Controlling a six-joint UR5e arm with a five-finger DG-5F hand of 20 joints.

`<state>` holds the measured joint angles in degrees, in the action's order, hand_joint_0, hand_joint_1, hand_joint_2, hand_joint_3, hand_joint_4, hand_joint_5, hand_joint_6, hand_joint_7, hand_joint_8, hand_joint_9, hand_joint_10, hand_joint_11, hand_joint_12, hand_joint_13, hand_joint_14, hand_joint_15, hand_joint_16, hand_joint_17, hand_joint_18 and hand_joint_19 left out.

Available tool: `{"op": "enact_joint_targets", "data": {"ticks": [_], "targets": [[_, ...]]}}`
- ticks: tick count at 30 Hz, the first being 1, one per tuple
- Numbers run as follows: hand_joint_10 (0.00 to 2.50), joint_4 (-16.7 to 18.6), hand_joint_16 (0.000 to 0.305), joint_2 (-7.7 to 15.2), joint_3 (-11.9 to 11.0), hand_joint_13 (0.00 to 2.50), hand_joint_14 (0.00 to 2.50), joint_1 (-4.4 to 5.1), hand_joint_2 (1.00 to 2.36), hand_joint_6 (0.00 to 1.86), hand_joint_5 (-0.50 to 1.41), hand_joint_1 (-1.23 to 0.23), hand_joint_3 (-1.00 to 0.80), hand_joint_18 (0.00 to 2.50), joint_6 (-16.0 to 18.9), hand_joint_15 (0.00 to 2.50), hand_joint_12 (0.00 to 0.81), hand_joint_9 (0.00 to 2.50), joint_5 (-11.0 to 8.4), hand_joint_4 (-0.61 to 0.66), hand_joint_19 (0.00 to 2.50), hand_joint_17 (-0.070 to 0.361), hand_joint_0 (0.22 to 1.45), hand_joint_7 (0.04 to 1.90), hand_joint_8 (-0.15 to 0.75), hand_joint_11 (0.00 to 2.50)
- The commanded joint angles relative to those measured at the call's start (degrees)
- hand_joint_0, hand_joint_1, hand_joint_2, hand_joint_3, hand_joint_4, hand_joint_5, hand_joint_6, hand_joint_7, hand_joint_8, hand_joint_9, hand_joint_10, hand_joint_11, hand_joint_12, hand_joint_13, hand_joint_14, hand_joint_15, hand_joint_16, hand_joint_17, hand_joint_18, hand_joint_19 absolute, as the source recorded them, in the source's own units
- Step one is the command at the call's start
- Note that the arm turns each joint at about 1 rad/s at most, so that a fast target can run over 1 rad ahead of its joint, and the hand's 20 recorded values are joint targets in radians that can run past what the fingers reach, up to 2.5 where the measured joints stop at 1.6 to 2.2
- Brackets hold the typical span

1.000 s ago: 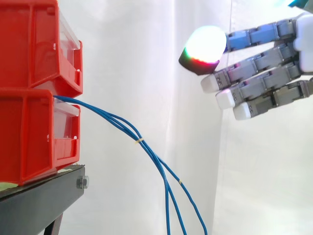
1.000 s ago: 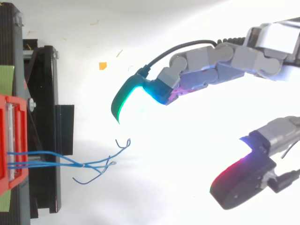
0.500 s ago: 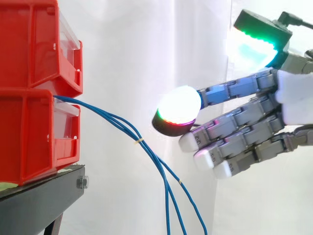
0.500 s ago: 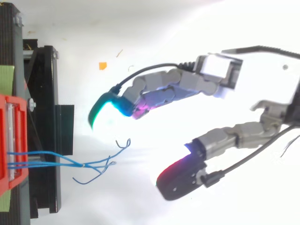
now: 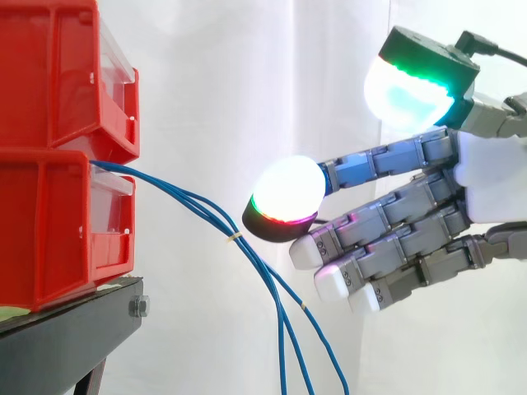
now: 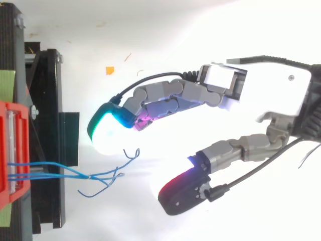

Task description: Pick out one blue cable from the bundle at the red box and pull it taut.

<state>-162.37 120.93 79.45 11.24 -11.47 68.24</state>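
Note:
Several thin blue cables (image 5: 206,211) leave the lower red bin (image 5: 49,230) and sag down to the right, tied together by small yellow bands. From above, the same cables (image 6: 65,173) run right from the red bin (image 6: 14,150) and end in loose curled tips. My hand (image 5: 494,181) reaches in from the right with its fingers stretched toward the cables; a glowing fingertip pad (image 5: 284,193) hangs just right of the bundle without touching it. In the top view my hand (image 6: 271,95) is spread, its fingers above the cable tips and its thumb (image 6: 183,191) to their right. It holds nothing.
The two red bins are stacked on a black stand (image 5: 74,329), with a white curtain behind. In the top view the stand (image 6: 47,125) runs down the left side, and a small orange scrap (image 6: 109,70) lies on the white floor.
My hand has come left and lower toward the cables, with its thumb now spread wide. The cables have not moved.

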Motion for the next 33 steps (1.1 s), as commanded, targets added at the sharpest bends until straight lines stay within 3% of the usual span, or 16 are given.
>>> {"op": "enact_joint_targets", "data": {"ticks": [1,4,11,14,19,21,27,33], "targets": [[0.01,0.1,0.049,0.8,0.0,0.58,0.01,0.01,1.0,0.5,-0.2,-0.58,-0.5,0.36,0.0,0.32,0.338,0.61,0.05,0.22,0.48,0.11,0.49,0.75,0.257,0.17],[0.01,0.7,0.049,2.0,-0.3,0.59,0.01,0.01,1.0,0.5,-0.2,-0.58,-0.5,0.36,0.1,0.33,0.34,0.62,-0.04,0.22,0.48,0.11,0.49,0.75,0.259,0.17],[0.01,2.3,0.049,6.8,-4.9,0.59,0.01,0.01,1.0,0.5,-0.19,-0.58,-0.5,0.36,0.3,0.33,0.339,0.62,0.32,0.22,0.48,0.11,0.49,0.76,0.259,0.18],[0.01,2.5,0.049,7.7,-6.3,0.59,0.01,0.01,1.0,0.5,-0.19,-0.58,-0.5,0.36,0.3,0.33,0.339,0.62,0.58,0.22,0.49,0.11,0.49,0.75,0.258,0.19],[0.01,2.1,0.049,7.7,-6.5,0.6,0.01,0.1,1.0,0.5,-0.19,-0.58,-0.5,0.37,0.1,0.34,0.34,0.63,1.2,0.22,0.5,0.11,0.49,0.76,0.259,0.19],[0.01,3.2,0.049,9.1,-7.1,0.6,0.01,0.36,1.0,0.5,-0.19,-0.58,-0.5,0.37,0.4,0.34,0.339,0.63,1.81,0.22,0.5,0.11,0.49,0.76,0.259,0.2],[0.01,3.5,0.048,9.1,-7.3,0.62,0.01,0.54,1.0,0.5,-0.18,-0.57,-0.5,0.38,0.4,0.35,0.341,0.65,1.63,0.23,0.51,0.109,0.5,0.8,0.261,0.2],[0.01,4.0,0.047,9.6,-7.2,0.63,0.01,0.36,1.0,0.5,-0.17,-0.58,-0.5,0.4,0.4,0.37,0.335,0.66,3.22,0.24,0.52,0.107,0.51,0.82,0.256,0.22]]}}
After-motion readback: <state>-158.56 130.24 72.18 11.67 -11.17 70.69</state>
